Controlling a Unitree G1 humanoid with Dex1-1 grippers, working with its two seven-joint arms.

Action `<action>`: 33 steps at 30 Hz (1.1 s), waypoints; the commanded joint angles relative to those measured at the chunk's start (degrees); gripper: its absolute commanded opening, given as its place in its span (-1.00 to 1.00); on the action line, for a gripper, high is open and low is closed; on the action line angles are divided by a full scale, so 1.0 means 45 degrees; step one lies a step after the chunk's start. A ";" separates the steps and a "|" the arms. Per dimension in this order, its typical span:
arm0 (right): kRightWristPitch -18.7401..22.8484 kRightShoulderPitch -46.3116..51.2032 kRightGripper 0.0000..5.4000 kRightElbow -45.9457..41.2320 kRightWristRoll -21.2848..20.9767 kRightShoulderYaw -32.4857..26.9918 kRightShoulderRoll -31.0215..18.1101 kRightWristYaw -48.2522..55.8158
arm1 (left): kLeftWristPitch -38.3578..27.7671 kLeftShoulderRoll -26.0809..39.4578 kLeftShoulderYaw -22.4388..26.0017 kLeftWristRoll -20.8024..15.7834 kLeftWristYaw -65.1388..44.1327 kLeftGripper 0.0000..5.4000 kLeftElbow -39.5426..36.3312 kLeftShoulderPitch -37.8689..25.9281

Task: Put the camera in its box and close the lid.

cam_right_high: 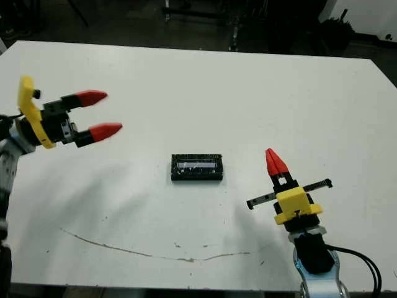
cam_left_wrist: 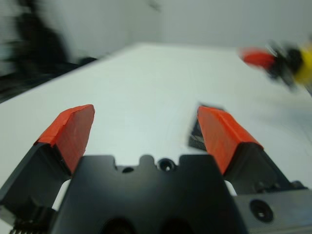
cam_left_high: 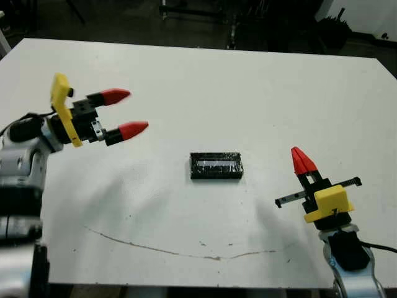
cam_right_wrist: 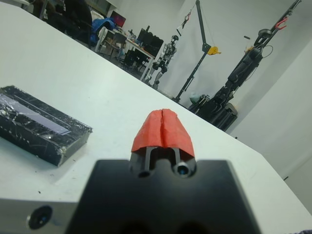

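While lid (cam_left_high: 216, 164) seemingly covers box | left hand (cam_left_high: 127, 113) wide | right hand (cam_left_high: 299, 155) pinched, empty

We are seeing the closed box (cam_left_high: 216, 166), its lid (cam_right_wrist: 34, 117) on, lying alone on the white bench (cam_left_high: 248, 93), between our two sets of jaws and apart from both. Our left gripper (cam_left_high: 127, 112) is holding its jaws spread; our right gripper (cam_left_high: 300, 158) is keeping its jaws pressed together. Bare bench is lying between each set of jaws and the box, and nothing is standing against its sides.
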 commanded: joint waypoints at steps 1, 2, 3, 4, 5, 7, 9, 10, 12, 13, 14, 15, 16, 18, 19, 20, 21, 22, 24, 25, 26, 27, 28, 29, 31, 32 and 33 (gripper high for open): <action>-0.0099 -0.0112 -1.00 0.0270 0.0135 -0.0087 0.0141 -0.0214 | -0.0346 -0.1955 0.0175 0.0097 0.3308 0.72 -0.2453 0.1857; -0.0077 -0.0137 -1.00 0.0323 0.0338 -0.0142 0.0274 -0.0254 | -0.0794 -0.2391 0.0046 0.0181 0.3760 0.67 -0.2787 0.2223; -0.0011 -0.0153 -1.00 0.0354 0.0477 -0.0195 0.0396 -0.0325 | -0.1235 -0.2724 -0.0118 0.0315 0.4128 0.63 -0.3023 0.2537; 0.0036 -0.0174 -1.00 0.0392 0.0534 -0.0249 0.0510 -0.0449 | -0.1652 -0.3012 -0.0282 0.0388 0.4350 0.57 -0.3163 0.2828; 0.0065 -0.0203 -1.00 0.0443 0.0590 -0.0324 0.0679 -0.0642 | -0.2036 -0.3308 -0.0468 0.0439 0.4523 0.52 -0.3266 0.3136; 0.0156 -0.0256 -1.00 0.0499 0.0654 -0.0430 0.1004 -0.1008 | -0.2612 -0.3758 -0.0792 0.0556 0.4882 0.41 -0.3383 0.3631; 0.0429 -0.0258 -1.00 0.0440 0.0648 -0.0524 0.1259 -0.1340 | -0.3160 -0.4289 -0.1176 0.0907 0.5549 0.31 -0.3538 0.4157; 0.0631 -0.0239 -1.00 0.0369 0.0600 -0.0561 0.1348 -0.1475 | -0.3462 -0.4544 -0.1368 0.1151 0.5904 0.23 -0.3539 0.4374; 0.1057 -0.0179 -1.00 0.0167 0.0547 -0.0600 0.1472 -0.1640 | -0.3818 -0.4942 -0.1728 0.1608 0.6608 0.14 -0.3505 0.4656; 0.1229 -0.0152 -1.00 0.0073 0.0546 -0.0617 0.1533 -0.1715 | -0.3816 -0.5101 -0.1911 0.1777 0.6939 0.08 -0.3538 0.4727; 0.1404 -0.0126 -1.00 -0.0032 0.0614 -0.0633 0.1599 -0.1753 | -0.3792 -0.5230 -0.2082 0.1887 0.7197 0.03 -0.3568 0.4748; 0.1520 -0.0107 -1.00 -0.0111 0.0635 -0.0649 0.1644 -0.1795 | -0.3714 -0.5297 -0.2275 0.2083 0.7473 -0.03 -0.3650 0.4744; 0.1536 -0.0104 -1.00 -0.0138 0.0667 -0.0666 0.1661 -0.1795 | -0.3567 -0.5307 -0.2470 0.2322 0.7745 -0.10 -0.3792 0.4726; 0.1502 -0.0115 -1.00 -0.0150 0.0695 -0.0688 0.1683 -0.1777 | -0.3385 -0.5234 -0.2811 0.2816 0.8172 -0.21 -0.4021 0.4682; 0.1478 -0.0122 -1.00 -0.0143 0.0664 -0.0698 0.1687 -0.1785 | -0.3255 -0.5171 -0.2983 0.3076 0.8363 -0.26 -0.4162 0.4660; 0.1484 -0.0121 -1.00 -0.0156 0.0646 -0.0694 0.1702 -0.1793 | -0.3124 -0.5109 -0.3134 0.3318 0.8531 -0.31 -0.4284 0.4633; 0.1486 -0.0119 -1.00 -0.0167 0.0624 -0.0687 0.1714 -0.1808 | -0.2985 -0.5065 -0.3262 0.3542 0.8701 -0.37 -0.4394 0.4612; 0.1481 -0.0120 -1.00 -0.0168 0.0607 -0.0675 0.1724 -0.1823 | -0.2809 -0.5020 -0.3342 0.3671 0.8816 -0.43 -0.4490 0.4596; 0.1484 -0.0123 -1.00 -0.0170 0.0610 -0.0675 0.1734 -0.1846 | -0.2469 -0.4970 -0.3438 0.3797 0.9013 -0.54 -0.4653 0.4599; 0.1491 -0.0123 -1.00 -0.0177 0.0611 -0.0682 0.1737 -0.1857 | -0.2322 -0.4971 -0.3469 0.3820 0.9110 -0.59 -0.4723 0.4611; 0.1513 -0.0123 -1.00 -0.0194 0.0590 -0.0690 0.1719 -0.1861 | -0.2227 -0.4982 -0.3494 0.3847 0.9204 -0.64 -0.4763 0.4618; 0.1576 -0.0121 -1.00 -0.0241 0.0515 -0.0685 0.1711 -0.1899 | -0.2164 -0.4996 -0.3517 0.3886 0.9301 -0.71 -0.4791 0.4625; 0.1646 -0.0124 -1.00 -0.0292 0.0442 -0.0673 0.1716 -0.1942 | -0.2124 -0.5002 -0.3535 0.3928 0.9393 -0.75 -0.4810 0.4632; 0.1685 -0.0130 -1.00 -0.0323 0.0389 -0.0660 0.1716 -0.1970 | -0.2096 -0.5002 -0.3549 0.3957 0.9474 -0.81 -0.4822 0.4635; 0.1774 -0.0137 -1.00 -0.0380 0.0369 -0.0631 0.1727 -0.1967 | -0.1898 -0.5039 -0.3569 0.3982 0.9696 -0.92 -0.4913 0.4663; 0.1765 -0.0147 -1.00 -0.0373 0.0386 -0.0615 0.1715 -0.1936 | -0.1729 -0.5084 -0.3605 0.4046 0.9877 -0.97 -0.5016 0.4703; 0.1753 -0.0154 -1.00 -0.0370 0.0400 -0.0599 0.1699 -0.1902 | -0.1641 -0.5110 -0.3644 0.4106 1.0020 -0.99 -0.5077 0.4740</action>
